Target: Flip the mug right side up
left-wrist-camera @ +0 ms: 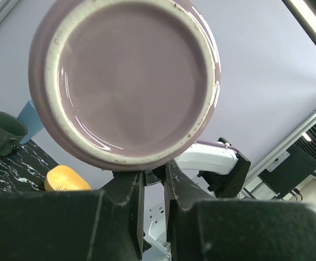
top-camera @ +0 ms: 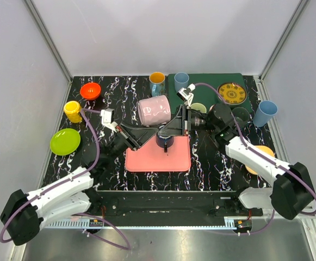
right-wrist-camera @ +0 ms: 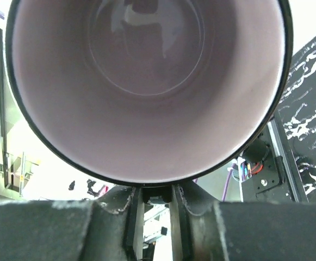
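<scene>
Top external view: the pink mug (top-camera: 155, 110) lies on its side in the air, just past the 12 o'clock edge of the pink mat (top-camera: 147, 160). Its base points toward 9 o'clock and its mouth toward 3 o'clock. The left gripper (top-camera: 159, 129) and right gripper (top-camera: 169, 127) meet at the mug's 6 o'clock side.

The left wrist view fills with the mug's (left-wrist-camera: 130, 76) glossy mauve base, ringed by a pale unglazed foot. At 6 o'clock the left gripper (left-wrist-camera: 154, 174) is clenched to a thin slot.

The right wrist view looks straight into the mug's (right-wrist-camera: 147, 81) pale pink interior, edged by a black rim. The right gripper (right-wrist-camera: 156, 190) is pinched tight beneath that rim. Only a narrow, bright gap shows between either pair of jaws.
</scene>
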Robot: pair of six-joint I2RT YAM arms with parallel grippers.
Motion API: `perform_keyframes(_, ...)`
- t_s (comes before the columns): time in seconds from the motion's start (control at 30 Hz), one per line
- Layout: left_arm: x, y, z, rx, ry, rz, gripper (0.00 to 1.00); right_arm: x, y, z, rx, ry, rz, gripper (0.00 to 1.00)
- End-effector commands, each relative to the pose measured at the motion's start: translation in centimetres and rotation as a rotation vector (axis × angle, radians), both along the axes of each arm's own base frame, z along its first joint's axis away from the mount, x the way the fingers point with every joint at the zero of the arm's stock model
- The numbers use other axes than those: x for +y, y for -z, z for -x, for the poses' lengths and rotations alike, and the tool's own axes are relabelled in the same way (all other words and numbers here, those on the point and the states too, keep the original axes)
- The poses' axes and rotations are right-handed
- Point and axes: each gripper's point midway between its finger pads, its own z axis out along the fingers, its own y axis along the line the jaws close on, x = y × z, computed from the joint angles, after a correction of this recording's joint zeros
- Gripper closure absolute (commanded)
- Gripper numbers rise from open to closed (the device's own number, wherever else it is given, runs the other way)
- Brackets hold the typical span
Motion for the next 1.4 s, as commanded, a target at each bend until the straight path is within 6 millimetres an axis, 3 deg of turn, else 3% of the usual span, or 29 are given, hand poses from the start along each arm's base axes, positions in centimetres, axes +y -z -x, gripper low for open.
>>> perform_keyframes(0.0, -1.3, 2.0, 5.6, -0.091, 0.234, -0.108, 0.94, -0.2, -3.6, -3.7, -0.136, 0.253, -0.013, 1.00)
perform_keyframes(0.03, -1.3, 2.3, 5.4, -0.099, 0.213, -0.124, 0.87, -0.4, -2.4, -4.2, -0.092, 0.291, 0.094, 1.00)
perform_keyframes(0.07, -0.9, 1.9, 5.2, -0.102, 0.181, -0.118, 0.67, -1.0, -2.7, -4.8, -0.127, 0.366, 0.126, 1.00)
perform_keyframes(0.1, -0.8, 2.5, 4.8, -0.082, 0.161, -0.143, 0.60, -1.4, -2.3, -5.4, -0.205, 0.406, 0.172, 1.00)
perform_keyframes(0.17, 0.0, 2.1, 4.2, -0.091, 0.092, -0.136, 0.43, -2.5, -1.4, -6.0, -0.197, 0.473, 0.276, 1.00)
perform_keyframes(0.27, 0.9, 2.4, 3.0, -0.065, -0.001, -0.153, 0.34, -3.3, -1.0, -6.4, -0.219, 0.517, 0.335, 1.00)
perform_keyframes(0.33, 1.2, 2.7, 2.6, -0.064, -0.035, -0.165, 0.33, -3.5, -0.5, -6.3, -0.227, 0.520, 0.363, 1.00)
perform_keyframes(0.4, 1.7, 3.1, 1.7, -0.025, -0.085, -0.187, 0.32, -4.4, 0.2, -7.5, -0.233, 0.594, 0.432, 1.00)
perform_keyframes(0.43, 2.0, 3.4, 1.3, -0.014, -0.112, -0.205, 0.32, -5.3, 1.2, -7.8, -0.213, 0.623, 0.517, 1.00)
perform_keyframes(0.47, 2.8, 3.3, 0.4, 0.008, -0.174, -0.209, 0.32, -6.6, 2.6, -9.7, -0.210, 0.724, 0.609, 1.00)
perform_keyframes(0.5, 3.1, 4.7, -0.3, 0.064, -0.214, -0.272, 0.31, -7.6, 3.6, -10.6, -0.238, 0.765, 0.688, 1.00)
perform_keyframes(0.57, 5.2, 5.4, -2.0, 0.128, -0.356, -0.297, 0.32, -9.8, 6.7, -12.5, -0.210, 0.855, 0.885, 1.00)
perform_keyframes(0.6, 6.0, 7.0, -2.6, 0.181, -0.404, -0.358, 0.32, -10.9, 8.0, -13.0, -0.211, 0.880, 0.966, 1.00)
perform_keyframes(0.67, 8.1, 7.8, -3.7, 0.244, -0.527, -0.371, 0.32, -11.2, 9.9, -14.3, -0.198, 0.901, 1.049, 1.00)
perform_keyframes(0.73, 9.3, 9.3, -4.1, 0.298, -0.581, -0.414, 0.32, -10.8, 10.6, -15.3, -0.200, 0.908, 1.056, 1.00)
perform_keyframes(0.87, 10.9, 10.4, -4.6, 0.341, -0.660, -0.436, 0.32, -9.7, 13.2, -17.9, -0.200, 0.909, 1.113, 1.00)
perform_keyframes(1.03, 11.4, 11.2, -4.7, 0.360, -0.682, -0.472, 0.32, -8.4, 13.5, -20.9, -0.224, 0.943, 1.115, 1.00)
perform_keyframes(1.23, 11.8, 11.9, -4.8, 0.364, -0.706, -0.513, 0.32, -6.8, 18.6, -23.6, -0.184, 0.881, 1.218, 1.00)
perform_keyframes(1.37, 12.0, 12.6, -4.8, 0.376, -0.714, -0.541, 0.32, -7.1, 21.5, -24.4, -0.153, 0.870, 1.269, 1.00)
